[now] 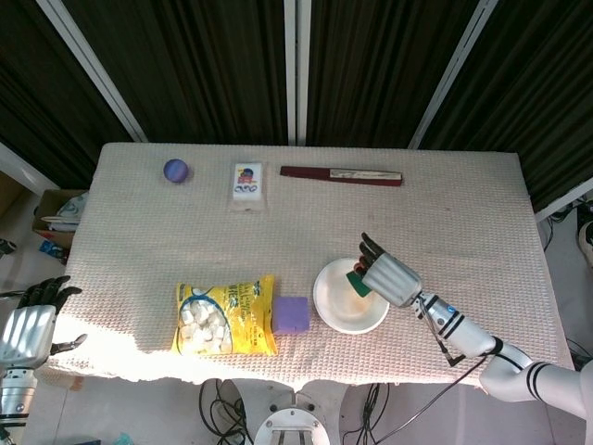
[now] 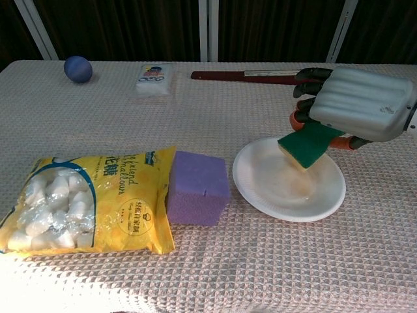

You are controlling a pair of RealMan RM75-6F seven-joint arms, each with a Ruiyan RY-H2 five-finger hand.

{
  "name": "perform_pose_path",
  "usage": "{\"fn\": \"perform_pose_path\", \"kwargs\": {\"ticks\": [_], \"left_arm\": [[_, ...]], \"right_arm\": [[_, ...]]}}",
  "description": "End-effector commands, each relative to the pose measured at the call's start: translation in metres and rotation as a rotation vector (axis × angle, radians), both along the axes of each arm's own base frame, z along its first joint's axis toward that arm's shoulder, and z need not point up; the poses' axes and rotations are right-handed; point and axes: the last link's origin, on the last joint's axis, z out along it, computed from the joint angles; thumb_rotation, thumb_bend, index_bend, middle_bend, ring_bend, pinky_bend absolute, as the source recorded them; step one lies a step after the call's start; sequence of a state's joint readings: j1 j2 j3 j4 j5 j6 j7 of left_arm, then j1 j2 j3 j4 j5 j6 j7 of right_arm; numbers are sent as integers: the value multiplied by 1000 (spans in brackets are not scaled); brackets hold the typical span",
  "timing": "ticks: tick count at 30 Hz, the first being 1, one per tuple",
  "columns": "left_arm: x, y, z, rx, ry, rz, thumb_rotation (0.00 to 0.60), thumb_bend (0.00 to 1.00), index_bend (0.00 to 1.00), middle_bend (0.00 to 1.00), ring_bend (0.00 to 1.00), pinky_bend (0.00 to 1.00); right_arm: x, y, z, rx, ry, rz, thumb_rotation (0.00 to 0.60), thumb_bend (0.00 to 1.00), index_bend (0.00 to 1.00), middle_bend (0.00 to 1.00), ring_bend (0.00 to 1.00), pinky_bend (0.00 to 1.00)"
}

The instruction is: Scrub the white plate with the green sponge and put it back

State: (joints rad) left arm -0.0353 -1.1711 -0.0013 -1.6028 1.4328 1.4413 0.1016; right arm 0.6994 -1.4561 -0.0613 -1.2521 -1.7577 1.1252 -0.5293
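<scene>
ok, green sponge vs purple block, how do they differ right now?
The green sponge is held tilted by the right hand with a corner on the white plate; the purple block lies flat on the table, untouched, against the yellow snack bag. The sponge is thin and two-layered, green over yellow; the block is thicker and plain purple. Both are rectangular and look like foam.
</scene>
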Motion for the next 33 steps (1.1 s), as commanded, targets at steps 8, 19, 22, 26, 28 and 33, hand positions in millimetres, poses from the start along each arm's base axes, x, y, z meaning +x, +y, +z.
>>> {"fn": "perform_pose_path", "kwargs": {"ticks": [8,19,22,26,28,33], "left_arm": [[-1,-2,-2,-3,-7,10,600,64,282,133,107,138],[-1,0,0,2,-6,-2,600,64,277,134,108,138],[-1,0,0,3,-4,-6,600,64,277,134,107,138],[0,-1,-1,4,-10,-7,600,64,277,133,108,138],[-1,-2,-1,3,-11,-4,600,64,277,133,108,138],[-3,-2,-2,9,-19,1,600,64,277,134,108,137]], "right_arm": [[-7,6,-28,59,172,46,600,349,696,463,212,103],[12,15,-2,21,55,85,600,355,704,472,225,100],[12,19,-5,45,83,92,600,356,704,473,225,100],[3,18,-17,75,195,99,600,357,705,474,225,89],[1,15,-19,66,234,106,600,358,705,477,227,85],[1,6,-17,26,263,97,600,359,706,482,232,78]]}}
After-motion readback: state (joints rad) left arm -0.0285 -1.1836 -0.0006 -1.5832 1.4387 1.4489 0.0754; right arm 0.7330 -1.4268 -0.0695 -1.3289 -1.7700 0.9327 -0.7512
